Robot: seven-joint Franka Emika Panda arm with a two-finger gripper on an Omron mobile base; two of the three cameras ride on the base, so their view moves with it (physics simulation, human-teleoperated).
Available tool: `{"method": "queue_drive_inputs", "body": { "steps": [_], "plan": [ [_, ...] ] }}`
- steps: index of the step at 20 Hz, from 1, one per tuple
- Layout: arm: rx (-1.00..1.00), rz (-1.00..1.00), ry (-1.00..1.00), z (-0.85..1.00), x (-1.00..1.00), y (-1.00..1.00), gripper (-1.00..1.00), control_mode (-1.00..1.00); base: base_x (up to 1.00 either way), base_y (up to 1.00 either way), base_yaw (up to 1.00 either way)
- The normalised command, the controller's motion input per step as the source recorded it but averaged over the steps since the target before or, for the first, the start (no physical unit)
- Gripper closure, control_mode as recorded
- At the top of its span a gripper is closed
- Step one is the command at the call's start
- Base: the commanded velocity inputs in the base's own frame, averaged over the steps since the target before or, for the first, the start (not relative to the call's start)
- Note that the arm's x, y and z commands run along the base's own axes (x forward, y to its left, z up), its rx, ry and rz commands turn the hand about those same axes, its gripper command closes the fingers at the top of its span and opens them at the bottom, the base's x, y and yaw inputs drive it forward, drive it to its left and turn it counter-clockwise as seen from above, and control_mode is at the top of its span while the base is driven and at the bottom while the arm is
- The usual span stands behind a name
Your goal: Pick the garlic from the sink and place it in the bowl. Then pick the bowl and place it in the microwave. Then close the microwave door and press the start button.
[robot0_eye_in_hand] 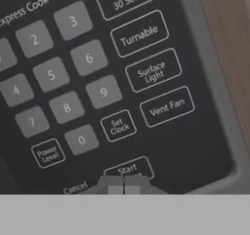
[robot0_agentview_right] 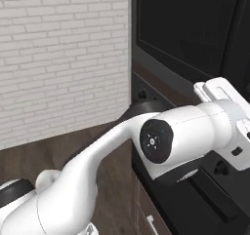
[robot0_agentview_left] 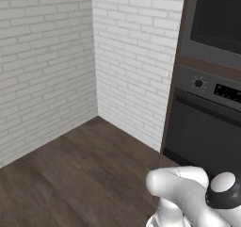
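Two base cameras look forward past the arm at the microwave and brick corner; the tilted hand camera sits close, perhaps touching, its keypad.

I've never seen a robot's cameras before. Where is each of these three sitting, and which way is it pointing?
Left base view: rides behind the arm to its left, facing a brick corner, the microwave and the oven below; the white arm rises at lower right.
Right base view: rides behind the arm to its right, facing the same dark appliances; the arm crosses the picture.
Hand view: on the hand, facing the microwave keypad; the shut gripper sits by the Start button.
Both base views share the brick wall, wood floor and arm.
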Motion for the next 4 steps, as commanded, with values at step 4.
{"method": "queue_drive_inputs", "body": {
  "steps": [4],
  "plan": [
    [0.00, 0.00, -0.07, 0.00, 0.01, 0.00, 1.00, -1.00, 0.00, 0.00, 0.00]
  ]
}}
